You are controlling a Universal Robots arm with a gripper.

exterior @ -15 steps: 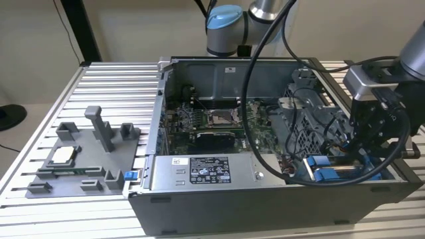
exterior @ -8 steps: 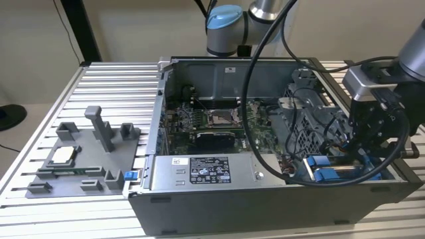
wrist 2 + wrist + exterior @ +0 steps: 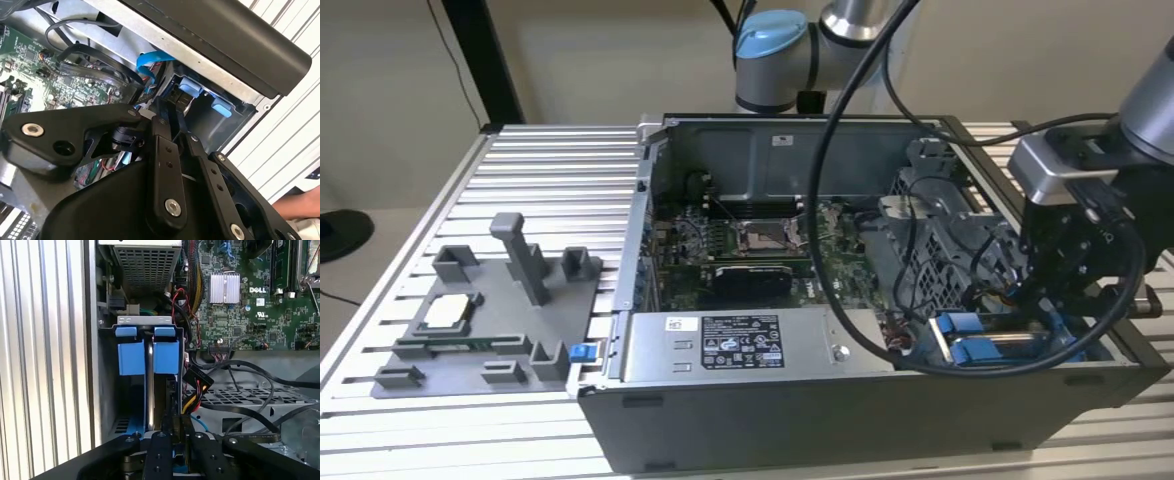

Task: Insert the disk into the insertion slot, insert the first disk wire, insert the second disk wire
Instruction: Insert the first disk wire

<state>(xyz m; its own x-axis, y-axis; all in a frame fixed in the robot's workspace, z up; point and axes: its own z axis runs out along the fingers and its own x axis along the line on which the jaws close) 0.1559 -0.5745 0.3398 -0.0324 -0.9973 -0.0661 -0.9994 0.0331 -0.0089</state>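
Observation:
The insertion slot (image 3: pixel 145 320) is a grey metal bay at the case's front corner, on the exterior view's right (image 3: pixel 947 350). Two bright blue tabs (image 3: pixel 165 356) stand side by side in it. In the exterior view a silver-grey face in blue, the disk (image 3: pixel 1017 346), lies in the bay. My gripper (image 3: pixel 176 426) hangs over the slot's end with its fingers (image 3: pixel 172 112) drawn close together; what lies between them is hidden. A black connector with yellow and red wires (image 3: pixel 196 383) lies loose beside the slot. A thin blue cable (image 3: pixel 198 422) runs by the fingers.
The grey power-supply box (image 3: pixel 740 345) fills the case's front wall, with the green motherboard (image 3: pixel 747 245) behind it. A perforated cage (image 3: pixel 145 265) stands beyond the slot. Black cables (image 3: pixel 250 405) cross a metal plate. A grey fixture (image 3: pixel 494 320) sits on the ribbed table (image 3: pixel 534 170). Part of a person (image 3: pixel 300 205) shows at an edge.

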